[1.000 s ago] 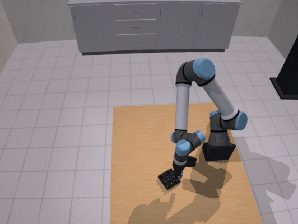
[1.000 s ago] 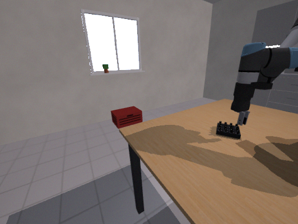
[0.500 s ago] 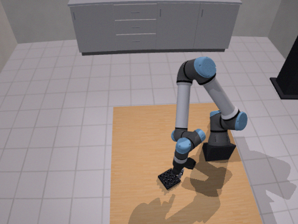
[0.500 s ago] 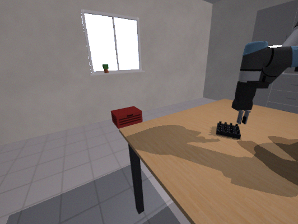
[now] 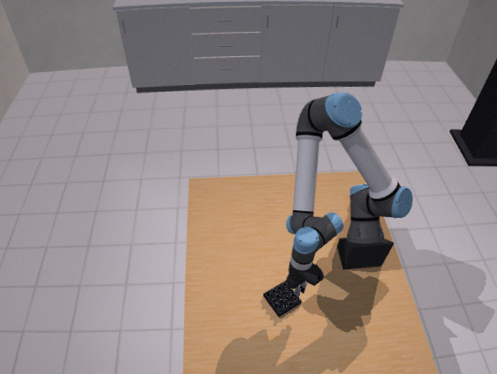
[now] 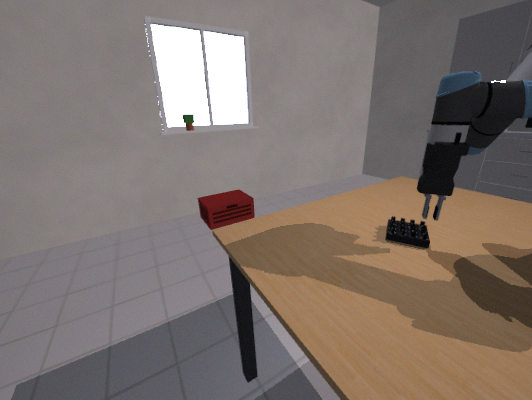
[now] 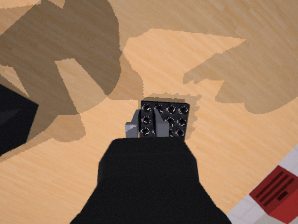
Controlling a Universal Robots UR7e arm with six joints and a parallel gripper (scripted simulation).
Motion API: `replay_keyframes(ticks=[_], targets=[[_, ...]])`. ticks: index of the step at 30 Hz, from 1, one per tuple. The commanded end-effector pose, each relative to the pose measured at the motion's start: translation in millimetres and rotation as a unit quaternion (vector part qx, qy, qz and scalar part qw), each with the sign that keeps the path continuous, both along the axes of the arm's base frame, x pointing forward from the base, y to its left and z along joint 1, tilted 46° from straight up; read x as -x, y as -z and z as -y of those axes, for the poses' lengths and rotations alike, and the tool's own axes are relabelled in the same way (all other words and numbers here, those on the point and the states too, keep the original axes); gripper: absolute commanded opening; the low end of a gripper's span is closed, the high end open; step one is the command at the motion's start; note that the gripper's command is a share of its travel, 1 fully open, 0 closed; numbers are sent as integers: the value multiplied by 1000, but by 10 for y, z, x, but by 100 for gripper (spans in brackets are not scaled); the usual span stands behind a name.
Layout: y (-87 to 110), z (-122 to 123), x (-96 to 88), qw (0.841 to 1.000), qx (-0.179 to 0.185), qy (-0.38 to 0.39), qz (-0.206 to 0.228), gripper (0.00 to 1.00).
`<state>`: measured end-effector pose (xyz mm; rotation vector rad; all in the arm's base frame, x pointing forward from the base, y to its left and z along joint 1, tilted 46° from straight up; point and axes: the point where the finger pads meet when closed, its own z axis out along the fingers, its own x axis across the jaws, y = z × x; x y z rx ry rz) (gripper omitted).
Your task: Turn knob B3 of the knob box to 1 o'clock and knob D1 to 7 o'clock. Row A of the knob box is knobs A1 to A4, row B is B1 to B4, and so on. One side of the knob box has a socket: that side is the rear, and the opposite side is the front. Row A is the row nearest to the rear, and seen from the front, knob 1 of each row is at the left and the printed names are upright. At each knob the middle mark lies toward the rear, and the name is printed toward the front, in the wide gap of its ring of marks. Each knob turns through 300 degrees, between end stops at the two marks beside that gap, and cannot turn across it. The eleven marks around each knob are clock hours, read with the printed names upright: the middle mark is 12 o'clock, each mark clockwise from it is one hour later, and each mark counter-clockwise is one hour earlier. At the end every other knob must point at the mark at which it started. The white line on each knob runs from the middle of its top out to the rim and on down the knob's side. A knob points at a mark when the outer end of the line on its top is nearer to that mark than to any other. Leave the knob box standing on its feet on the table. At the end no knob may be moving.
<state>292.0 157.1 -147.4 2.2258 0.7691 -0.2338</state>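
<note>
The knob box [image 5: 278,300] [image 6: 406,235] [image 7: 172,116] is a small black block with rows of black knobs, standing on the wooden table [image 5: 224,224] [image 6: 350,325] [image 7: 240,150]. My gripper [image 5: 299,292] [image 6: 433,216] [image 7: 146,115] points straight down and hangs a short way above the box's edge nearest the arm. Its fingers stand partly apart with nothing between them. In the wrist view the fingers frame knobs in the box's left column, below them. The knob names and white lines are too small to read.
The arm's dark base [image 5: 364,252] [image 7: 12,120] stands on the table to the right of the box. A red toolbox [image 6: 226,207] [image 7: 275,190] sits on the floor beyond the table's edge. Grey cabinets [image 5: 257,42] line the back wall.
</note>
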Motion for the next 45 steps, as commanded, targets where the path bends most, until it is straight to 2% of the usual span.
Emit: replay_keyframes(ticks=[1,9,45], targets=[[-9,-7,-10,999,0,26,26,46],[-17,-9,-17,998,-1,44,44,46],[-17,-9,-18,998,-1,44,44,46]])
